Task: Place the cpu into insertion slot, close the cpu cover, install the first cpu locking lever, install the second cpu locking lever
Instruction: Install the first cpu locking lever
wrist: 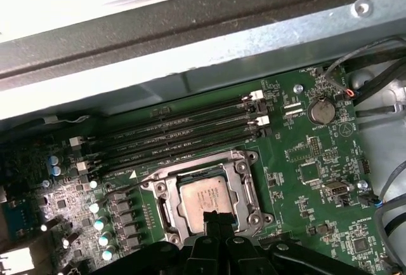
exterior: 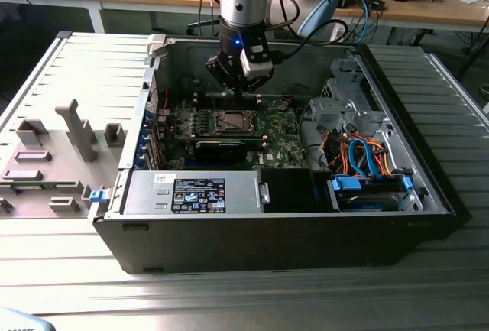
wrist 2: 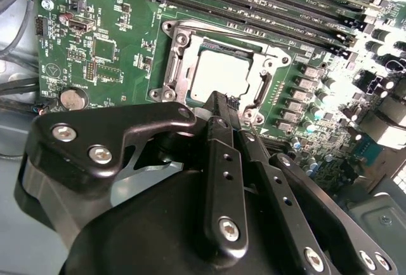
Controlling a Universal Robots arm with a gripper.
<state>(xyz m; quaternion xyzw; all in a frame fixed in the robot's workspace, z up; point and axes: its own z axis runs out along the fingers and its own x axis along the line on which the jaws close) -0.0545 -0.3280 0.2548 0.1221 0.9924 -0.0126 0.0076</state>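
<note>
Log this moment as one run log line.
gripper: shut, above socket edge | cpu: seated in insertion slot | holding: nothing

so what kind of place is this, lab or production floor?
Looks like a lab or workshop bench rather than a line. An open PC case lies on a metal table, wooden desks behind carry loose cables and parts, and a grey fixture tray sits beside the case.
</note>
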